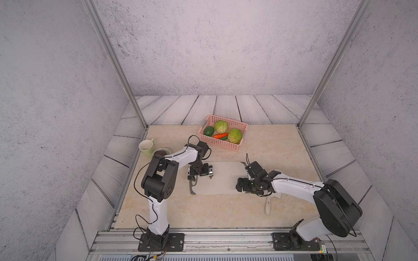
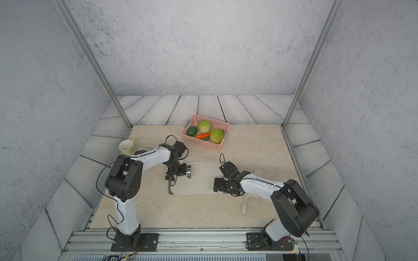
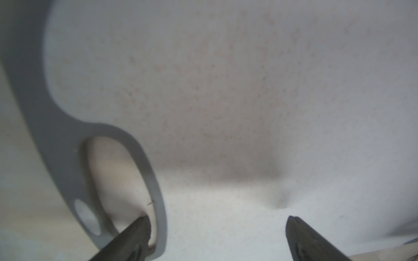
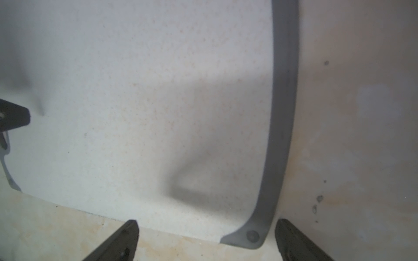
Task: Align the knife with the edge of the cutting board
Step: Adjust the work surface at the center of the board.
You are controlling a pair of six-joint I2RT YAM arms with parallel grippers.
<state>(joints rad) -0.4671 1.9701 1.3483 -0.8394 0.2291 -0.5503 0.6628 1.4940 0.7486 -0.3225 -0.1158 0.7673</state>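
The cutting board [image 1: 222, 178] [image 2: 199, 178] lies flat mid-table, its oval handle cutout [image 3: 117, 176] at the left end. The knife lies on the table just right of the board, mostly hidden under my right arm. Its cream handle [image 1: 268, 205] [image 2: 244, 204] points toward the front, and a bit of blade [image 2: 259, 172] shows behind the arm. My left gripper [image 1: 201, 177] [image 3: 218, 223] hangs open low over the board's left end, one finger over the cutout. My right gripper [image 1: 245, 188] [image 4: 207, 226] is open, straddling the dark rim [image 4: 282, 90] at the board's near right corner. Both hold nothing.
A pink basket [image 1: 218, 142] with cabbages, an avocado and a carrot stands behind the board. A green mug [image 1: 147, 148] and a small bowl [image 1: 161, 151] sit at the far left, behind my left arm. Metal frame posts rise at the table's back corners.
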